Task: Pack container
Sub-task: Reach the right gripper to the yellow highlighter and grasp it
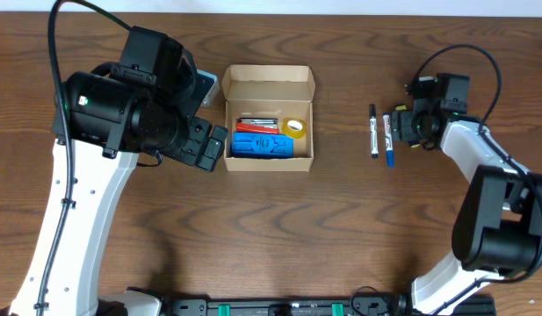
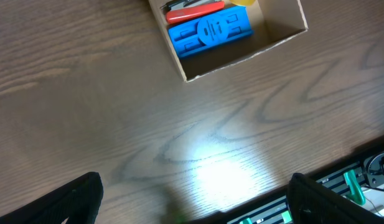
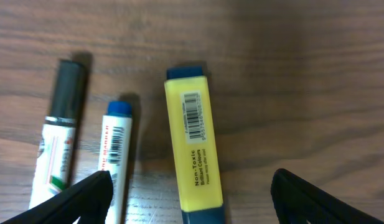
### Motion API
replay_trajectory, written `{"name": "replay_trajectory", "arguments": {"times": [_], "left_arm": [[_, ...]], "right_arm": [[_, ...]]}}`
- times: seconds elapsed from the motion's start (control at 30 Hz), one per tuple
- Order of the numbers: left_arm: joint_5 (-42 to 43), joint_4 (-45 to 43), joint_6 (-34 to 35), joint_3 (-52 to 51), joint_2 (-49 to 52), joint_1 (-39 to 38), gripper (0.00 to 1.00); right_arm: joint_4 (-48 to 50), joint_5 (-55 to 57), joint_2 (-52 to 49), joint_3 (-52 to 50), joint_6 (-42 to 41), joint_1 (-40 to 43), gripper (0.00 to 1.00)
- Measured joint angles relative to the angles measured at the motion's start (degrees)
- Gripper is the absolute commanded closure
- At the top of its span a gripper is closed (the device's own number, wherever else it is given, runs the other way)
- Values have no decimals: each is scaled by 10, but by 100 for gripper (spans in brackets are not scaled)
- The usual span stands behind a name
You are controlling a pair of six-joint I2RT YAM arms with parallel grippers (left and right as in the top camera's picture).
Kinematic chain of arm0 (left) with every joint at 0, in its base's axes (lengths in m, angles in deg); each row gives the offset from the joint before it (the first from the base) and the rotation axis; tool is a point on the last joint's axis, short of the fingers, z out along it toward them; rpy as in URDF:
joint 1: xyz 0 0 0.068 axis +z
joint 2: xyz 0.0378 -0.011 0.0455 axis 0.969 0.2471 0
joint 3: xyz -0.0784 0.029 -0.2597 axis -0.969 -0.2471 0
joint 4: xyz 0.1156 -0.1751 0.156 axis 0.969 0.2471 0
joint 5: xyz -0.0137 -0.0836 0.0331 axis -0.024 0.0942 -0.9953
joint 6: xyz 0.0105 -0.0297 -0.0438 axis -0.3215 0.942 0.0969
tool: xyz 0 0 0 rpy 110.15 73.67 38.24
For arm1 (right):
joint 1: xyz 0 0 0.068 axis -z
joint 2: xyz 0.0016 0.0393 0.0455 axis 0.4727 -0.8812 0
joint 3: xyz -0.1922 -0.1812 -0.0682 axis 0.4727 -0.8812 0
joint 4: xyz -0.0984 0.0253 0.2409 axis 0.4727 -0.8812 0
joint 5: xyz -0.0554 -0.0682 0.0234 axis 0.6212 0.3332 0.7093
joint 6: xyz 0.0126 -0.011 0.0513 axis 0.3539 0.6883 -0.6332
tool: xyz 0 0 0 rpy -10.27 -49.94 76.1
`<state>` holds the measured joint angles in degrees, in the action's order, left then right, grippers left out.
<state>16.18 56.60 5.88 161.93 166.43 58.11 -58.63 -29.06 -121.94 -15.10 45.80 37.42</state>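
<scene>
Overhead view of a brown wooden table [image 1: 341,228]. A small tan cardboard box [image 1: 269,163] is sitting open at the centre, its flap lid folded back toward 12 o'clock. It is already holding a blue plastic block [image 1: 263,145], a red-handled tool [image 1: 257,128] and a yellow tape roll [image 1: 294,128].

The left gripper [image 2: 198,199] is hanging at the box's 9 o'clock side, fingers wide apart and empty.

At the box's 3 o'clock, the right gripper [image 3: 201,199] is hovering over loose stationery. Its fingers are spread, straddling a yellow rectangular plastic highlighter [image 3: 195,143] without touching it.

A blue-capped white marker [image 3: 114,155] is lying just beside the highlighter, with a black-capped white marker [image 3: 61,137] beyond it.

The likely trouble: one finger is descending nearly over the blue-capped marker, so closing could pinch both pens or roll the marker away. The highlighter's smooth sides could also let it pivot in a grip taken near one end. The box is crowded, so a careless drop could leave it propped on the rim.
</scene>
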Motion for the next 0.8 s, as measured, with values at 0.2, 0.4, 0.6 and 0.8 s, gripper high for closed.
{"name": "replay_trajectory", "arguments": {"times": [0.2,0.4,0.6,0.8], "left_arm": [[0,0,0,0,0,0,5],[0,0,0,0,0,0,5],[0,0,0,0,0,0,5],[0,0,0,0,0,0,5]], "right_arm": [[14,15,-22,0,11,0,29],[30,24,-36,2,18,0,42],[42,25,-50,7,19,0,55],[43,26,-52,7,21,0,72]]}}
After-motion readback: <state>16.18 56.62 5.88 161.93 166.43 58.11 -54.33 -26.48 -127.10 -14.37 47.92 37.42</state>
